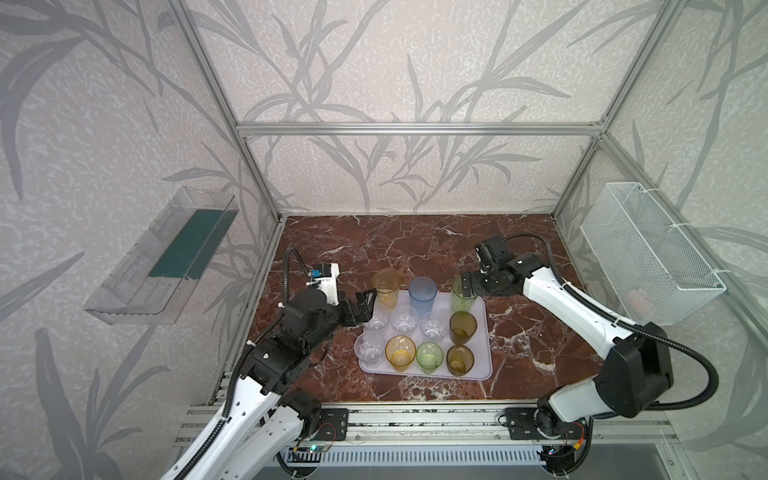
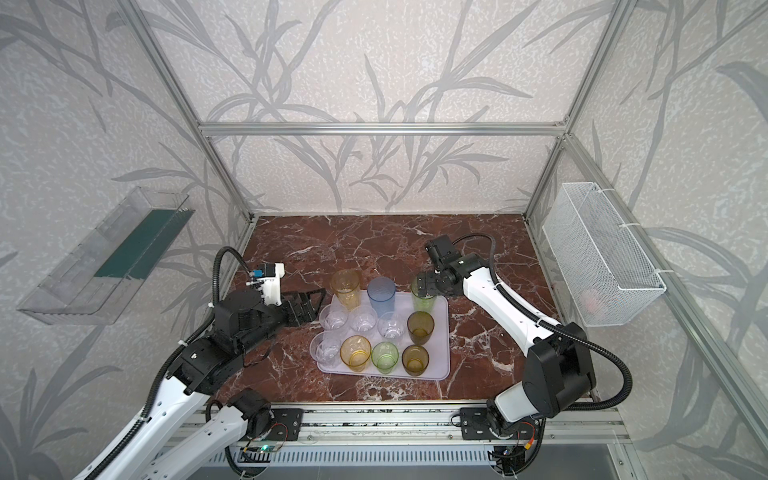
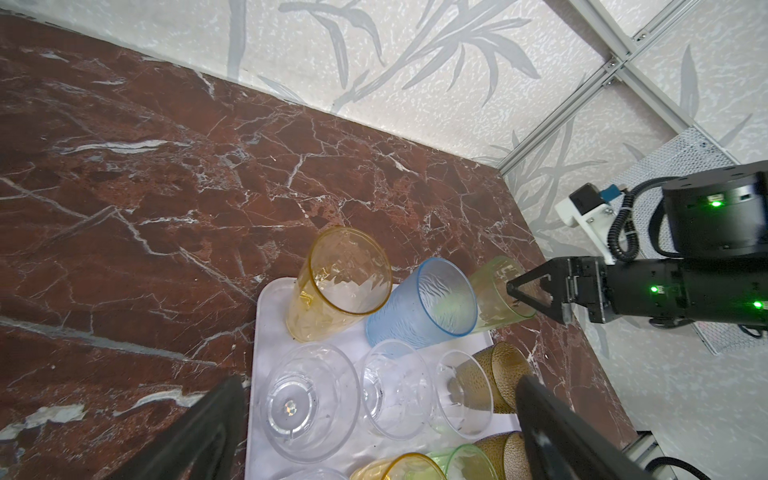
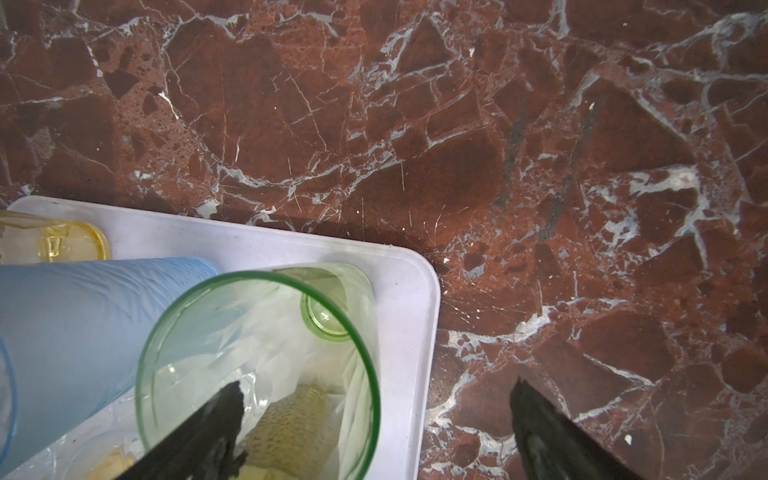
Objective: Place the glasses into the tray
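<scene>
The right gripper (image 4: 376,388) is spread wide at the tall green glass (image 4: 257,332). One finger (image 4: 216,424) sits over the glass's mouth and the other is outside it, above the marble table (image 4: 540,166) (the glass wall passes between them, clear of both tips). That glass stands upright in a corner of the tray (image 1: 482,361), in a row with the tall blue glass (image 1: 422,293) and the tall amber glass (image 1: 386,289). The left gripper (image 3: 380,381) is also open and empty, just beside the tray's opposite end, with short clear glasses (image 3: 309,399) ahead between its fingers. All eleven glasses stand on the tray.
</scene>
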